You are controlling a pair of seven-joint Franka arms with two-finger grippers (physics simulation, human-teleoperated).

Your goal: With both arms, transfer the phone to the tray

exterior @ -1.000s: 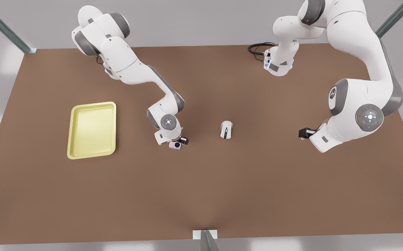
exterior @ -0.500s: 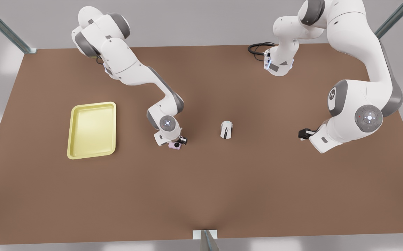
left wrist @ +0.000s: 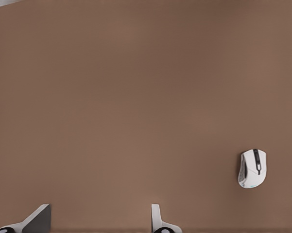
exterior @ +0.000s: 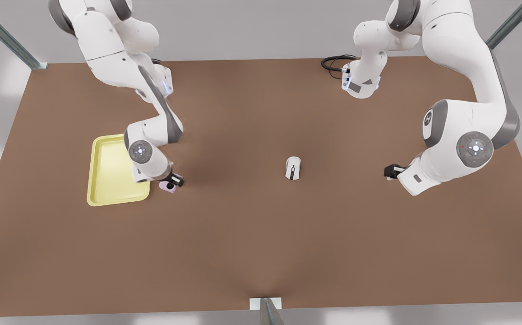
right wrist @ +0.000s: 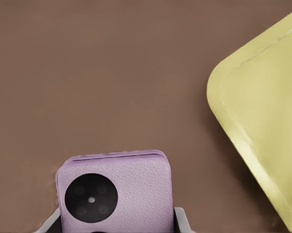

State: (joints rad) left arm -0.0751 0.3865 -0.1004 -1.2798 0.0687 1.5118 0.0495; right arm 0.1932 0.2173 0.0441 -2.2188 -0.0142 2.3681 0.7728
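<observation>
The flat lilac phone (right wrist: 114,191) was held clamped in the right gripper (exterior: 171,182), raised just beside the shallow pale yellow tray (exterior: 113,170). The left gripper (exterior: 390,171) waited, fingers parted, empty, well apart from a white computer mouse (exterior: 293,168).

**Count of things on the worktop**

Two arms are showing, each bearing one claw: the right claw (exterior: 173,182) and the left claw (exterior: 389,171). One phone (exterior: 169,186) is sitting in the right claw, one tray (exterior: 112,197) is lying just beside it, and one mouse (exterior: 293,168) is lying between the two claws.
</observation>
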